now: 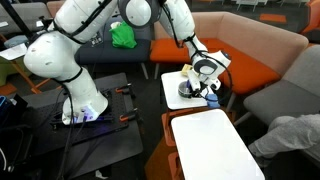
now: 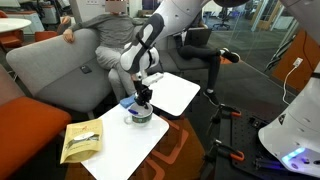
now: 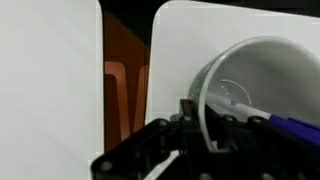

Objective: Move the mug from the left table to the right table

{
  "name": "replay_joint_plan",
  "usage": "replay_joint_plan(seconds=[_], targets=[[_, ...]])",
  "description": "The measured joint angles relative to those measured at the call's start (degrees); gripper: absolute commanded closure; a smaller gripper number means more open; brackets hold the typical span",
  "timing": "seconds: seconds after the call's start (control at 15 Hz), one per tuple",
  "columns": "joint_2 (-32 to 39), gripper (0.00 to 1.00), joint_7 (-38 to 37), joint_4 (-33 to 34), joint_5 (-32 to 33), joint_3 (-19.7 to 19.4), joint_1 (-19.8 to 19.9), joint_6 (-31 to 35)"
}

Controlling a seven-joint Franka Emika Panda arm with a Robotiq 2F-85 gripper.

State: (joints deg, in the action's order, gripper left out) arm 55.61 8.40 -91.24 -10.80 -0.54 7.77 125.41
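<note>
**My tool**: comes into the wrist view from below. The jaws are drawn in narrow on the wall of the mug, one finger outside the rim and the other inside the cup. I hold the rim on the side that faces the gap.

**Mug:** white, with a dark band around the outside, upright with the mouth up. In an exterior view the mug stands under my tool at one end of the long surface, close to a rounded corner. Its base seems to rest on the white top, though my fingers hide part of the contact line.

**Blue item**: small, just beside the mug, on the same surface.

**Gap**: a narrow strip of orange between the two white tops, with a rounded corner on either side.

**Small surface**: white and squarish, across the gap from the mug, near it but not touching it.

**Tan bag**: lies flat at the other end of the long surface, well apart from the mug.

**My arm**: white, arching over from its base and reaching down to the mug.

**Grey sofa**: alongside the long surface.

**Orange sofa**: beyond both surfaces.

**Green item**: on a dark seat behind my arm, well apart from everything above.
</note>
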Motion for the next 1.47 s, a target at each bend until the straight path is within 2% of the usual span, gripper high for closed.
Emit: replay_joint_plan(seconds=[0.33, 0.6, 0.93, 1.2, 1.47], targets=[[-3.48, 0.97, -1.64, -0.34, -0.09, -1.04, 1.01, 0.73], [-5.43, 0.97, -2.97, -2.96, -1.96, -1.63, 4.19, 3.61], [-8.55, 0.97, -3.03, -8.69, -8.42, -2.08, 10.87, 8.5], [-11.02, 0.97, -3.06, -12.06, -14.97, -2.34, 16.16, 9.53], [-11.78, 0.97, -7.07, -13.99, -19.78, -4.09, 19.05, 9.52]])
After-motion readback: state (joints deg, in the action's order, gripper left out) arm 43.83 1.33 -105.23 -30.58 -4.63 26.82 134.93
